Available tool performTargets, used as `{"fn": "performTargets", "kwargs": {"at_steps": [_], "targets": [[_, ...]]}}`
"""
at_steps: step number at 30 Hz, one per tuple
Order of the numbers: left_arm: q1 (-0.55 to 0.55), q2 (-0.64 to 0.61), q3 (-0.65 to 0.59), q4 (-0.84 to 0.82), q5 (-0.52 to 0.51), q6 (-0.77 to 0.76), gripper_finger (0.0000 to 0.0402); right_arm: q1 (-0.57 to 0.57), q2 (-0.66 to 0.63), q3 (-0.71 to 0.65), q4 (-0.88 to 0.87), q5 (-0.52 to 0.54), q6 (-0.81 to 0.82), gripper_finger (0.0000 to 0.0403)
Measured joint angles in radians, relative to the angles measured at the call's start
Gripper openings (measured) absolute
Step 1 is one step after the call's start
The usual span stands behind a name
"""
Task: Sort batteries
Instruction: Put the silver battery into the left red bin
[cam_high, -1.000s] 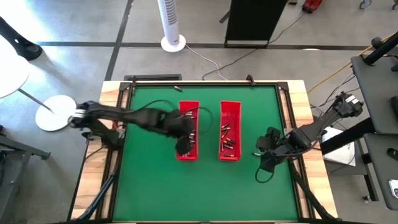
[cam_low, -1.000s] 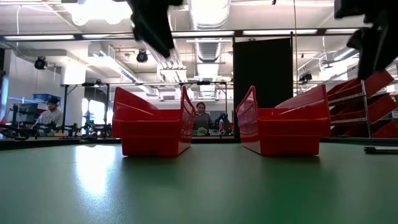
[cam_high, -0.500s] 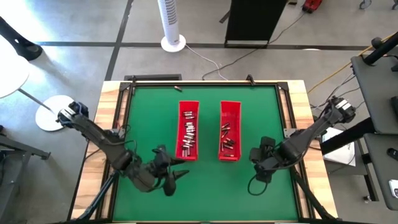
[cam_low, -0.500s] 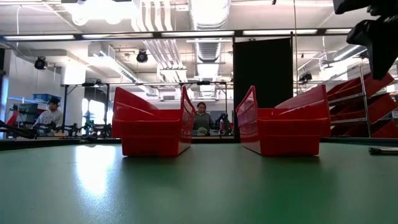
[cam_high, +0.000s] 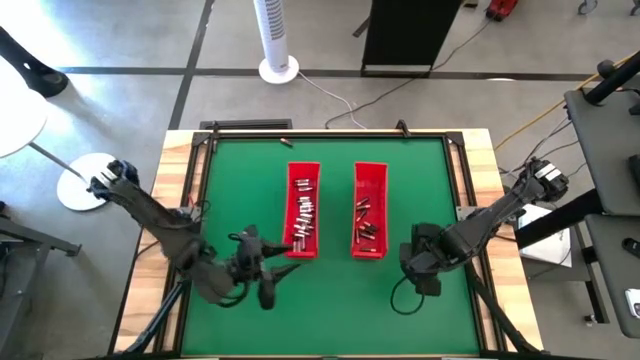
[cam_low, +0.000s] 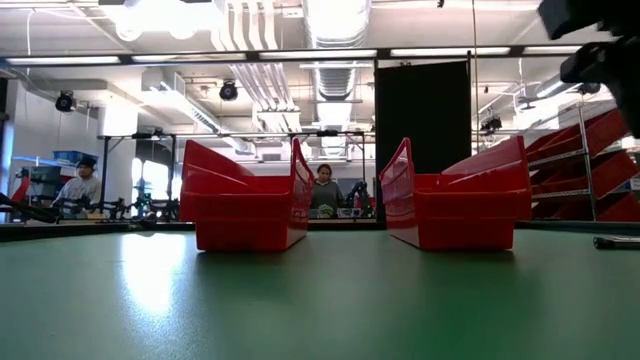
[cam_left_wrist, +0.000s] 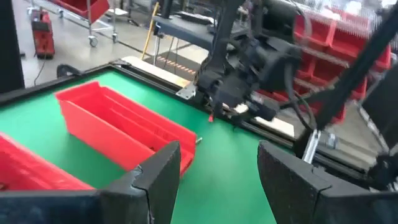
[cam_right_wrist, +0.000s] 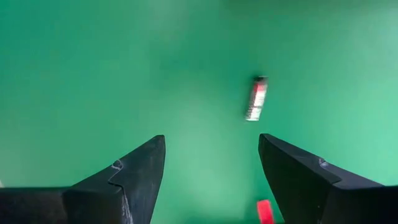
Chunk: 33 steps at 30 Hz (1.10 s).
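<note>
Beside the right bin, right claw hangs wide over a loose battery.
Right claw gapes empty; a skewed descent could roll it away.

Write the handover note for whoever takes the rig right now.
Left pincer: open, empty, near the table's front, short of the left red tray.
Right pincer: open, empty, above a loose battery on the green mat.
Batteries lie in the left tray, and more in the right red tray.
Left to do: pick up the loose one; whether the trays are sorted is unclear.
</note>
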Motion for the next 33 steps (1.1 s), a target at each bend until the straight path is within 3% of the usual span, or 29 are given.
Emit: {"fn": "performTargets", "kwargs": {"at_steps": [4, 7, 12, 16, 20, 28, 33], "targets": [[-0.026, -0.129, -0.004, -0.143, -0.025, 0.003, 0.0192, -0.037, -0.03, -0.016, -0.011, 0.013, 0.0, 0.0261], [-0.024, -0.198, -0.004, -0.162, -0.055, 0.033, 0.0192, -0.039, -0.042, -0.066, -0.011, 0.001, 0.043, 0.0262], [-0.017, -0.238, -0.005, -0.161, -0.157, 0.119, 0.0192, -0.036, -0.075, -0.137, 0.001, -0.003, 0.056, 0.0253], [-0.016, -0.226, -0.006, -0.161, -0.258, 0.135, 0.0192, -0.06, -0.09, -0.194, 0.16, 0.022, 0.007, 0.0242], [-0.014, -0.189, -0.008, -0.162, -0.239, 0.115, 0.0192, -0.097, -0.07, -0.254, 0.304, 0.025, -0.014, 0.0231], [0.0, -0.087, -0.009, -0.168, -0.205, 0.014, 0.0192, -0.171, -0.008, -0.319, 0.343, 0.053, -0.117, 0.021], [0.012, -0.057, -0.009, -0.159, -0.107, 0.007, 0.0192, -0.228, 0.011, -0.355, 0.411, 0.001, -0.156, 0.0188]]}}
